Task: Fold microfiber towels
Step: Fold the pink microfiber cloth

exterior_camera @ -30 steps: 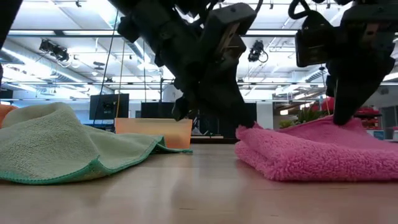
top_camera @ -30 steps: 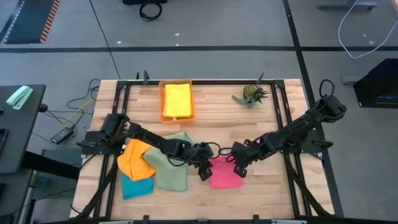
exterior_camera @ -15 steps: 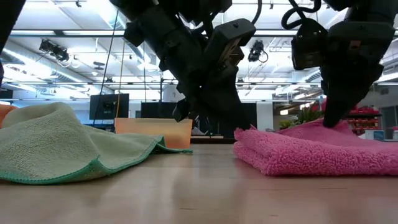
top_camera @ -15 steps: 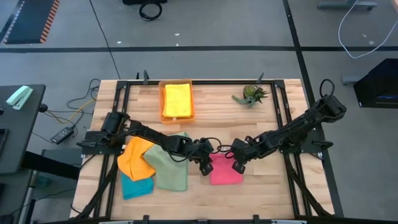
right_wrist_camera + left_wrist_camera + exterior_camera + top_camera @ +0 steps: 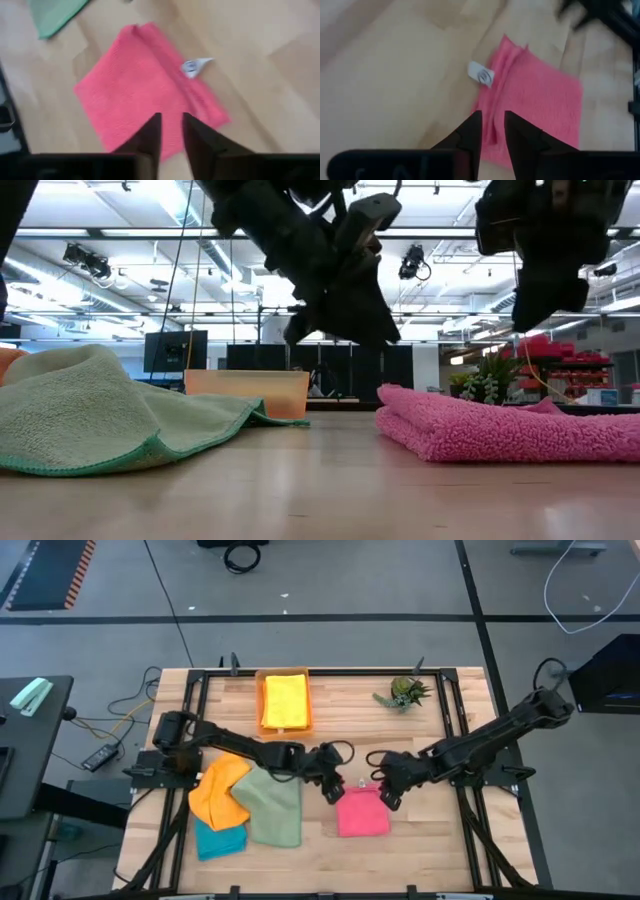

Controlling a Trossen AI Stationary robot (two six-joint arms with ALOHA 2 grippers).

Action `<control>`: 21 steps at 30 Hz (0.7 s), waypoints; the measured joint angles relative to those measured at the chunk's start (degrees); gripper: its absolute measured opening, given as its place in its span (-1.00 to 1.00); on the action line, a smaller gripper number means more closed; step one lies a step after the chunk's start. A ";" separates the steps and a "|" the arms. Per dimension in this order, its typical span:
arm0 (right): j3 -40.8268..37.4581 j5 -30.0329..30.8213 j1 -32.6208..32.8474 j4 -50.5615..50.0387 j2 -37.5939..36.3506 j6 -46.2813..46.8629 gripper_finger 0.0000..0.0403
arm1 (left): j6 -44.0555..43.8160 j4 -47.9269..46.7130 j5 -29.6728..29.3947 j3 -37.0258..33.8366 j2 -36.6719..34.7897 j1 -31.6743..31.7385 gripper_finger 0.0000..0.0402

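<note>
A pink microfiber towel (image 5: pixel 362 812) lies folded on the table, near the middle; it also shows in the low view (image 5: pixel 500 432). A white tag (image 5: pixel 481 75) sticks out at its edge. My left gripper (image 5: pixel 332 790) hangs above the towel's left far corner. My right gripper (image 5: pixel 385 795) hangs above its right far corner. Both are raised clear of the towel in the low view, and each shows a narrow gap between its fingers (image 5: pixel 492 125) (image 5: pixel 171 125). Neither holds anything.
Sage green (image 5: pixel 272 805), orange (image 5: pixel 218 795) and teal (image 5: pixel 220 838) towels lie heaped at the near left. A yellow towel (image 5: pixel 285 700) lies in the orange tray (image 5: pixel 262 725) at the far edge. A small green plant (image 5: pixel 405 692) stands at the far right.
Both grippers have risen off the pink towel and drawn a little toward the table's far edge. The towel stays on the table, folded, and its top now lies flatter where my right gripper stood on it.
</note>
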 joint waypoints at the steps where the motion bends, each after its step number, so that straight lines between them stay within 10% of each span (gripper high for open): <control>1: 0.00 -0.70 0.38 1.23 0.96 -0.43 -0.71 | -0.24 0.28 0.02 0.02 -0.16 0.30 -0.55; 9: -0.02 -5.98 0.96 5.26 11.62 -3.21 -0.97 | 0.17 3.09 10.72 -0.09 4.51 -3.30 -0.94; 21: -0.07 0.46 -2.16 5.01 16.27 -4.21 -0.98 | -1.57 6.24 9.32 0.00 8.88 -2.55 -0.95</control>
